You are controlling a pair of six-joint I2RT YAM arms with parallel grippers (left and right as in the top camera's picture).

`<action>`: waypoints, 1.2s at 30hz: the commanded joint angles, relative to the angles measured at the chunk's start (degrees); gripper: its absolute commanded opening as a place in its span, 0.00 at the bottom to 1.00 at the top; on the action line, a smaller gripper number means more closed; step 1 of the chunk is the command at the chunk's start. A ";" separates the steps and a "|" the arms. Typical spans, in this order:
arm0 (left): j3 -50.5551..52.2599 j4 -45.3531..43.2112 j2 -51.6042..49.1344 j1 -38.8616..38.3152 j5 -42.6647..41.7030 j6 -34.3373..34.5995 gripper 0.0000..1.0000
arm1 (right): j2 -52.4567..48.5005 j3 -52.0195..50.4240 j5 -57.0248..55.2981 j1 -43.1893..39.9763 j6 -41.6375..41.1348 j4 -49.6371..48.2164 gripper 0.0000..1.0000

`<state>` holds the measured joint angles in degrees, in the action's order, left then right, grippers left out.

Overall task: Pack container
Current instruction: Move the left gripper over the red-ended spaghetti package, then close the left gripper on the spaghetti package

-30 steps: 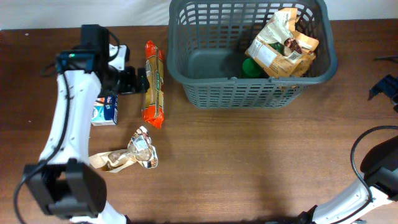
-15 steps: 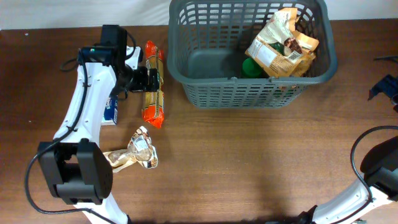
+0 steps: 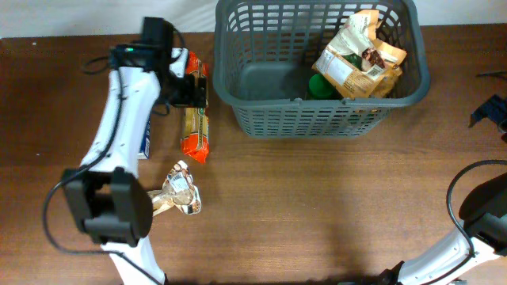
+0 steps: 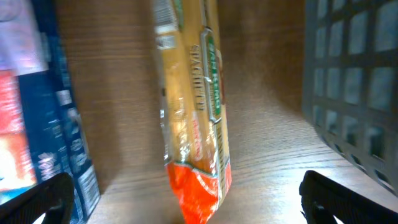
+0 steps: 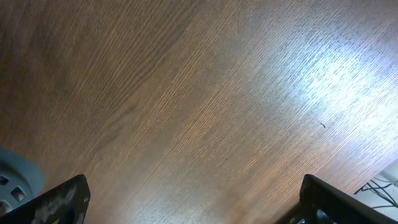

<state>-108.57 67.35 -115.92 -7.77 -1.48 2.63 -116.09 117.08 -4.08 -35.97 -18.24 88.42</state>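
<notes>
The dark grey lattice basket (image 3: 269,119) stands at the far middle of the table and holds tan snack bags (image 3: 360,55) and a green item (image 3: 319,85). A long yellow and orange spaghetti pack (image 3: 196,134) lies flat just left of it. My left gripper (image 3: 194,89) hovers over the pack's far half, open. In the left wrist view the pack (image 4: 196,124) runs between my spread fingers, with my left gripper (image 4: 189,194) above its orange end and the basket wall (image 4: 354,81) on the right. My right gripper (image 3: 491,109) is at the far right edge, open and empty (image 5: 193,199).
A blue and white carton (image 3: 145,141) lies left of the spaghetti pack and shows in the left wrist view (image 4: 43,112). A crumpled tan and silver pouch (image 3: 178,194) lies nearer the front. The right wrist view shows mostly bare wood.
My left arm has swung right, from beside the blue carton to over the spaghetti pack. The pack and the right arm have not moved.
</notes>
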 commanded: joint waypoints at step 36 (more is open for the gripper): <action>-1.18 -7.76 -9.18 -2.21 1.88 4.68 0.99 | 0.22 -0.31 -0.48 -0.07 -0.70 0.02 0.99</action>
<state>-109.10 59.70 -123.37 -10.22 0.03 6.35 -116.09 117.10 -4.08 -35.97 -18.24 88.42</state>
